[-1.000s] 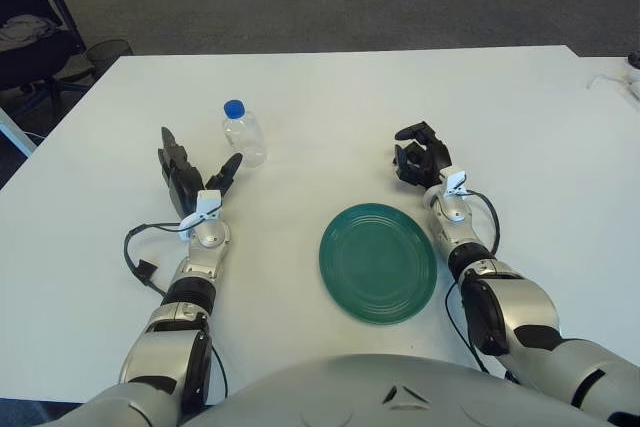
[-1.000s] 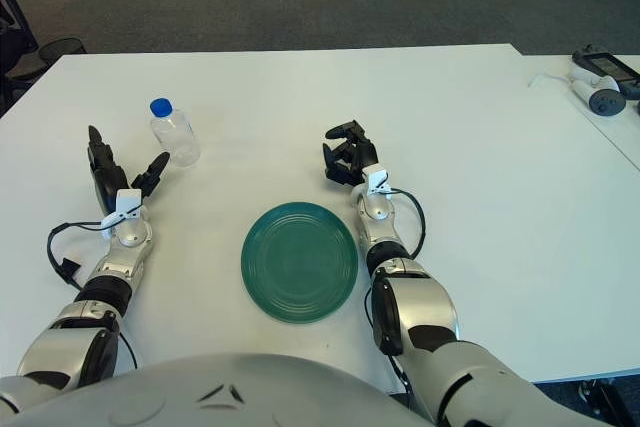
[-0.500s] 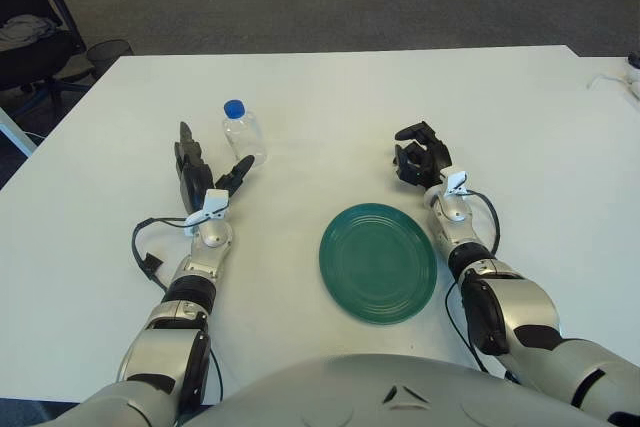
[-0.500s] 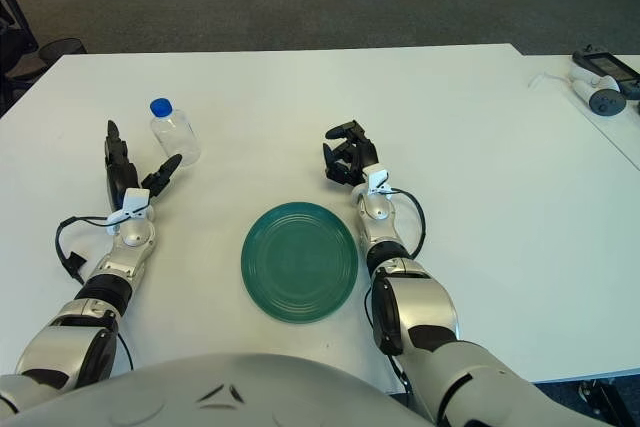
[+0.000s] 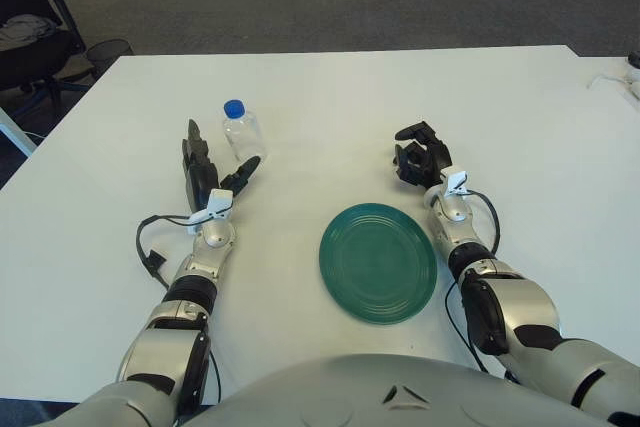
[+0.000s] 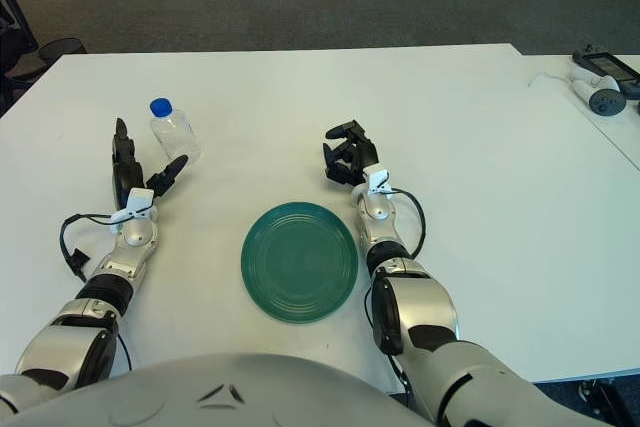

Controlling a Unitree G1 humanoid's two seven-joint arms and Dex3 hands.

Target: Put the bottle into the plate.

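A clear plastic bottle (image 5: 243, 134) with a blue cap stands upright on the white table (image 5: 330, 97), left of centre. My left hand (image 5: 215, 164) is just in front of it, fingers spread open, one fingertip close to the bottle's base and holding nothing. A dark green plate (image 5: 378, 262) lies flat on the table near the front, right of the bottle. My right hand (image 5: 420, 157) shows beyond the plate's right rim, fingers curled and empty.
A black office chair (image 5: 35, 37) stands off the table's far left corner. A cable (image 5: 150, 252) runs from my left forearm over the table. White devices (image 6: 598, 82) lie on another table at the far right.
My left hand has moved forward and to the right, closing in on the bottle's base. The bottle, the plate and my right hand have stayed put.
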